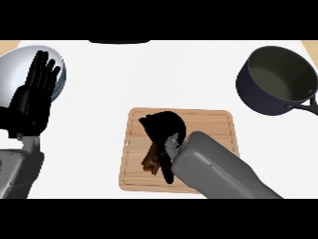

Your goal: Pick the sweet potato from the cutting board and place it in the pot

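White counter (189,74) carried a rectangular wooden cutting board (216,122) at its near edge — there the right hand (162,128) curled over a brown sweet potato (149,161). A dark round pot (278,79) stood toward the far right corner; the left hand (34,93) rested open, fingers up, at the left edge.

Kitchen counter, pot (277,79), cutting board (210,122)

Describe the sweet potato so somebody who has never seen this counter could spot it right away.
Find the wooden cutting board at the counter's middle, nearer the robot than the dark pot at far right. The right hand curls over its left half. The sweet potato is the brownish piece peeking from beneath that hand, the only thing lying on the board.
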Motion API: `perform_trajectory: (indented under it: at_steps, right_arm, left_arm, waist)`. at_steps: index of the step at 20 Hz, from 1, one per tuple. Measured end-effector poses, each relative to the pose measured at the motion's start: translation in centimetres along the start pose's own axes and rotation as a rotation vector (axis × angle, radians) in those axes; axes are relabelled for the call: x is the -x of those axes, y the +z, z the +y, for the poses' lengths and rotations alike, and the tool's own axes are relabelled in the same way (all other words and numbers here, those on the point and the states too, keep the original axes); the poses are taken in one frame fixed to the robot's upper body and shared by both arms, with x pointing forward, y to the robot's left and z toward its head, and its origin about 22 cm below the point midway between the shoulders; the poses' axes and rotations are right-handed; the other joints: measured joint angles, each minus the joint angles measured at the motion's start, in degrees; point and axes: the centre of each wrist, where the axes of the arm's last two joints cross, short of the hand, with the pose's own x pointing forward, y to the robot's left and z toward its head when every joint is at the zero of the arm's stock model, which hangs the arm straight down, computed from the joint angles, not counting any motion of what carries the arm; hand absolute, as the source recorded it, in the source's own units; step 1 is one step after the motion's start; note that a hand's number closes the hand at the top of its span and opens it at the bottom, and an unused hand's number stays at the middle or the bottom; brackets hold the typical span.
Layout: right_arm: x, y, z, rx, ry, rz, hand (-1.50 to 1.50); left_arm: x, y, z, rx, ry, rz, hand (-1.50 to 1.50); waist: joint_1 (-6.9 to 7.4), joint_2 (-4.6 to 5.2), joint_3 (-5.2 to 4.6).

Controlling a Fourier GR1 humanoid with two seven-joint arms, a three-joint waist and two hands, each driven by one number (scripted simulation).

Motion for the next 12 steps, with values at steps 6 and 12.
perform_trajectory:
  at_steps: [6, 12]
  right_arm:
    - [-0.4, -0.6, 1.1, 0.022, 0.021, 0.017, -1.50]
    - [-0.3, -1.8, 2.8, 0.014, 0.067, 0.084, -1.50]
  left_arm:
    - [-0.5, 0.7, 0.4, 0.003, 0.001, -0.007, 0.00]
    - [-0.2, 0.5, 0.5, 0.007, -0.007, -0.003, 0.00]
  waist:
    - [0.15, -0.02, 0.01]
    - [0.13, 0.01, 0.00]
